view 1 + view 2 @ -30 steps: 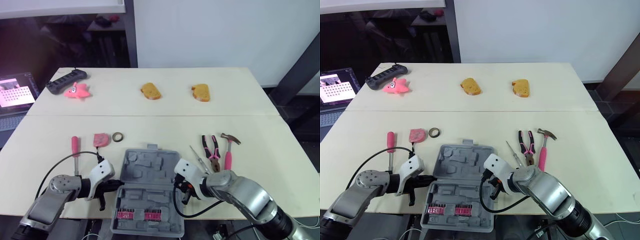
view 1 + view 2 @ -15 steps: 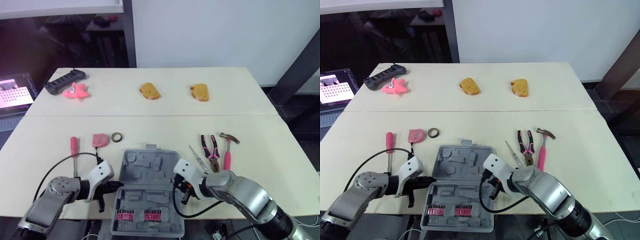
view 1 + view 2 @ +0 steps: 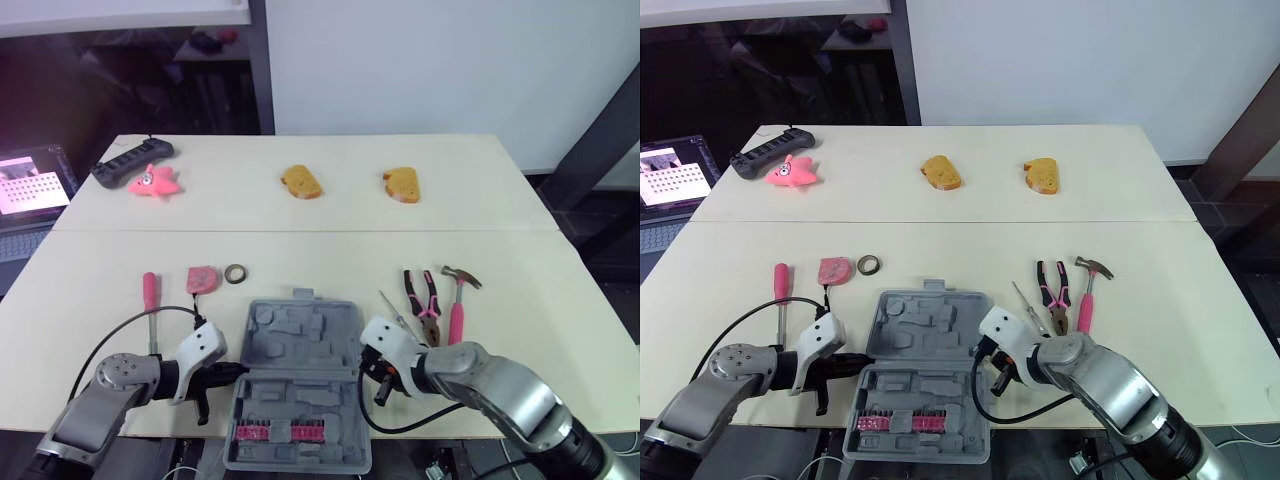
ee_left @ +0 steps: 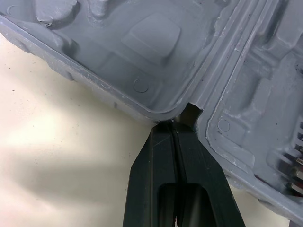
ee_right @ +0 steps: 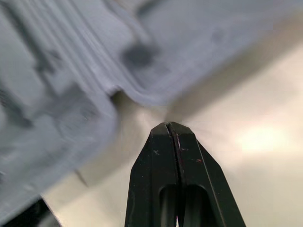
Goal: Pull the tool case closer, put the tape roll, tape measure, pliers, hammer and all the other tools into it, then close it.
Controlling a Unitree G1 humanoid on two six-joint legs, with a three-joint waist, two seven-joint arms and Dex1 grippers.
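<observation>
The grey tool case [image 3: 300, 340] lies open at the table's front middle, with pink bits in its near half. My left gripper [image 3: 233, 369] is shut, its tips [image 4: 175, 125] pressed into the notch at the case's left hinge. My right gripper [image 3: 368, 370] is shut too, its tip [image 5: 168, 124] just off the case's right hinge. To the left of the case lie a pink-handled screwdriver [image 3: 150, 295], a pink tape measure [image 3: 201, 279] and a tape roll [image 3: 236, 273]. To its right lie a thin screwdriver [image 3: 393, 312], pliers [image 3: 424, 300] and a hammer [image 3: 458, 300].
Far back on the table are two bread-like pieces [image 3: 301, 182] [image 3: 401, 185], a pink toy [image 3: 153, 181] and a black power strip [image 3: 132, 161]. A laptop [image 3: 30, 185] stands off the left edge. The case's near half overhangs the front edge.
My right gripper has drawn a little to the right, away from the case's right hinge. The left gripper and the tools have not moved.
</observation>
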